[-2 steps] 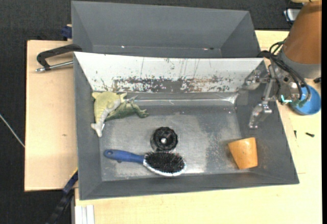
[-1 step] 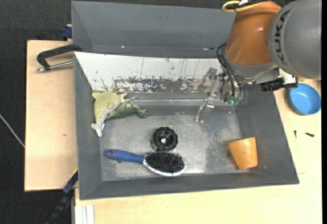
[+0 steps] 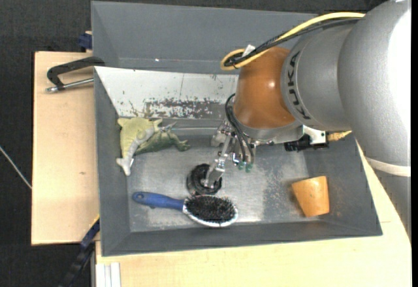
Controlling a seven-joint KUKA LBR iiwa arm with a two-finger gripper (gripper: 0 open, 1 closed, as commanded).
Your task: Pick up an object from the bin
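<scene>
1. Grey metal bin [image 3: 163, 174] carries three loose things. One of them lies near the middle of its near edge.
2. Black and round, a small cap-like thing [image 3: 198, 180] just in from that edge is the suction cup of the gripper [image 3: 214, 176].
3. The gripper's tip is the black round thing itself.
4. I cannot tell whether the gripper is wide or narrow, nor whether it holds anything.
5. A hairbrush [image 3: 210, 210] with a blue handle lies between the black thing and the near edge. Its long axis runs along that edge, with the handle toward the left.
6. A green toy animal [image 3: 145, 137] sits by the left edge and an orange cup [image 3: 311, 195] near the right near corner, both well apart from the gripper.
7. Judging from this, a small shift toward the near edge would bring the gripper over the brush; the brush head is near enough to be nudged.
</scene>
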